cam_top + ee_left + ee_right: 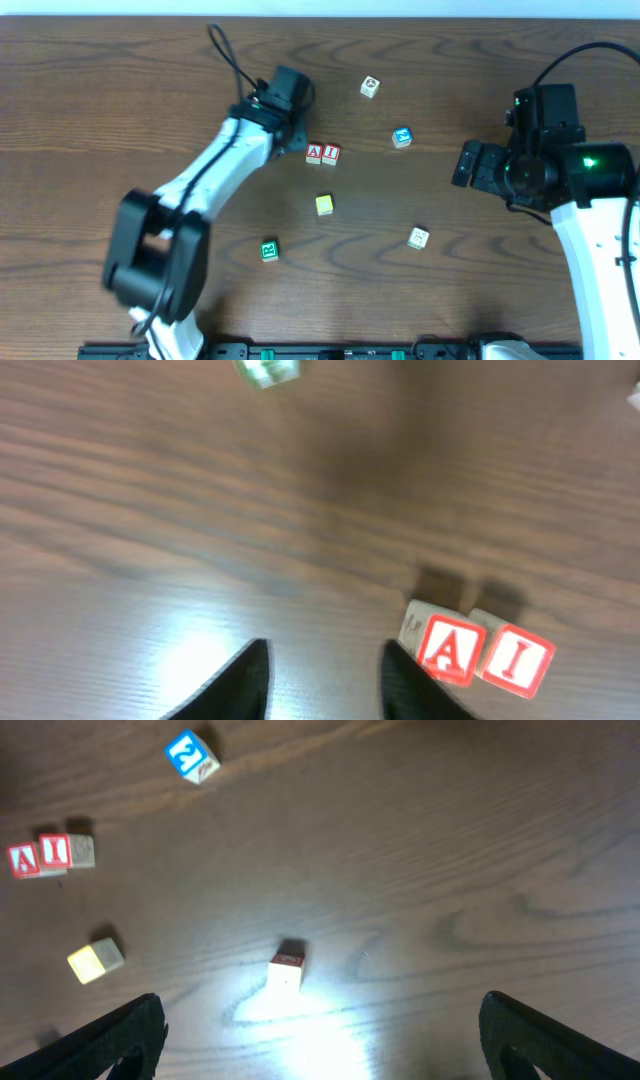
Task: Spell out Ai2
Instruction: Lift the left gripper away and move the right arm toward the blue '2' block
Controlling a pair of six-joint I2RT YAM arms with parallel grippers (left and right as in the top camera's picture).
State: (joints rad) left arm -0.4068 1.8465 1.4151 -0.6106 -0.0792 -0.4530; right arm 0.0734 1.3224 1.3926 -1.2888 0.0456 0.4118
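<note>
As the "2" cube (402, 137) looks light and stiff, pinch opposite flat sides; right fingers (120, 1040) gape wide, left fingers (245, 685) narrowly, both empty.

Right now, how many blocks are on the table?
8: A block, I block together mid-table; blue 2 block rightward; pale block, another green block behind; yellow block, green block, white block nearer. Others may be hidden.

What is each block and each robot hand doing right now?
A cube: letter up, touching I cube.
I cube: letter up, joined to A cube.
2 cube: alone, away from the row.
yellow cube: alone, untouched.
green cube: alone, untouched.
left gripper: open, empty, beside A cube.
right gripper: wide open, empty.
</note>
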